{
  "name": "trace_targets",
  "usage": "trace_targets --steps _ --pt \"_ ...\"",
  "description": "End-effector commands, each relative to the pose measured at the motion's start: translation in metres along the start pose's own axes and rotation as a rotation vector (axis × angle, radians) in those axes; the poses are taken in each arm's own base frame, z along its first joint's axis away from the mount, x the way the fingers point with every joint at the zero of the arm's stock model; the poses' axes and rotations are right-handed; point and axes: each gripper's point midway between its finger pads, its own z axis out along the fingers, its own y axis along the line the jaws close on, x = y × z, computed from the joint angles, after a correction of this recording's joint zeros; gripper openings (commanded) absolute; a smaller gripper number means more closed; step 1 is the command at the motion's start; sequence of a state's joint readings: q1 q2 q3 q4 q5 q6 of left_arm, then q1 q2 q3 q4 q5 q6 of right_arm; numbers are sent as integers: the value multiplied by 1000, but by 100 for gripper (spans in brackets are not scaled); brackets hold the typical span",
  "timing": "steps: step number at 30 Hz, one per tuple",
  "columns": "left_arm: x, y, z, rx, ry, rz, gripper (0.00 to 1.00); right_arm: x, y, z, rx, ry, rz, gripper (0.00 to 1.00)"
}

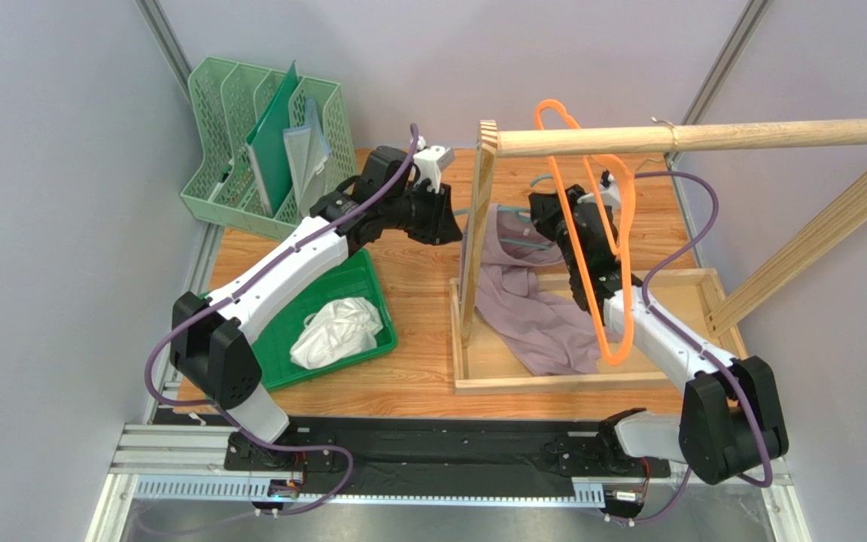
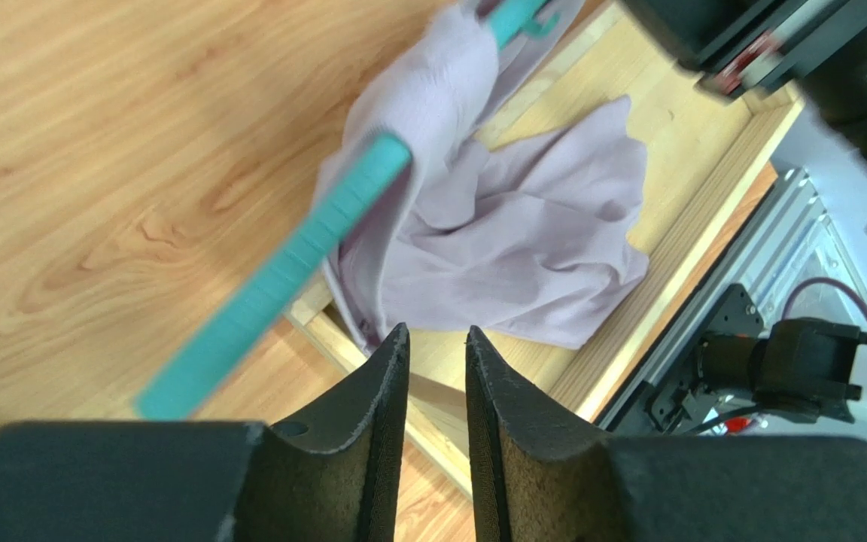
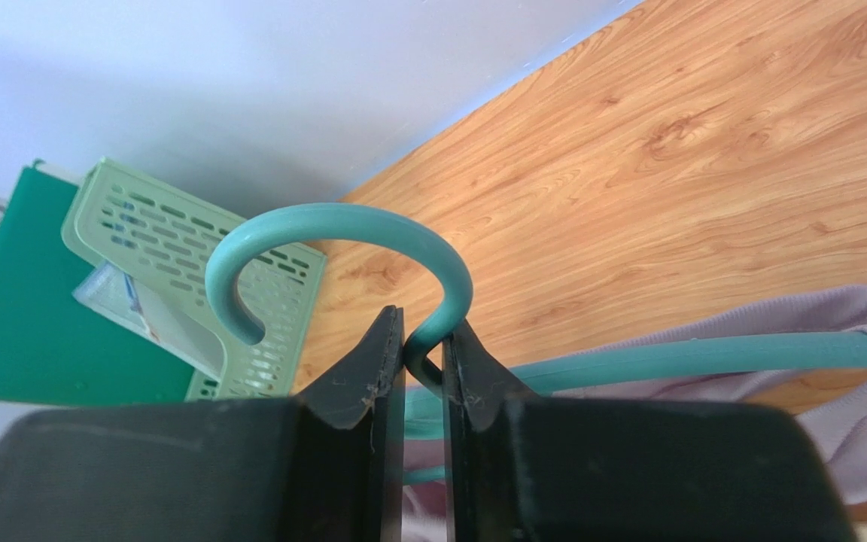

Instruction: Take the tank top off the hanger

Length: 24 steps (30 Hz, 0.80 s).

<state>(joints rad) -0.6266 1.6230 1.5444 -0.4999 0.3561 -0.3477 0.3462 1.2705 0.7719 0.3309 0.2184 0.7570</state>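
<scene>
Right wrist: my right claw (image 3: pixel 423 330) grips the hanger (image 3: pixel 336 218) neck, left claw (image 2: pixel 438 337) barely parted, empty; the top (image 2: pixel 517 237) could snag on the hanger's arm if tugged.

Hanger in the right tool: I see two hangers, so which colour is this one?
It is a teal plastic hanger, clearest in the right wrist view.
</scene>
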Motion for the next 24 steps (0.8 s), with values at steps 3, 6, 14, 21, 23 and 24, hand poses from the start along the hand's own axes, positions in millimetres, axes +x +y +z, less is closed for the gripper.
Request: trace_targets --steps 3,6,14,21,23,24 --pt "-4 -11 -3 71 -74 17 44 -13 20 9 108 -11 95 0" --pt "-8 -9 2 74 -102 16 48 -6 23 7 114 5 124 0" --pt "-24 12 33 7 -203 -36 50 12 13 2 132 33 147 0" --pt "-22 15 52 11 -202 -71 50 10 15 1 124 24 138 0" --pt "-23 12 58 34 -205 -80 49 8 14 1 125 21 141 0" --pt "-22 8 59 56 -201 -87 49 10 14 0 124 24 143 0"
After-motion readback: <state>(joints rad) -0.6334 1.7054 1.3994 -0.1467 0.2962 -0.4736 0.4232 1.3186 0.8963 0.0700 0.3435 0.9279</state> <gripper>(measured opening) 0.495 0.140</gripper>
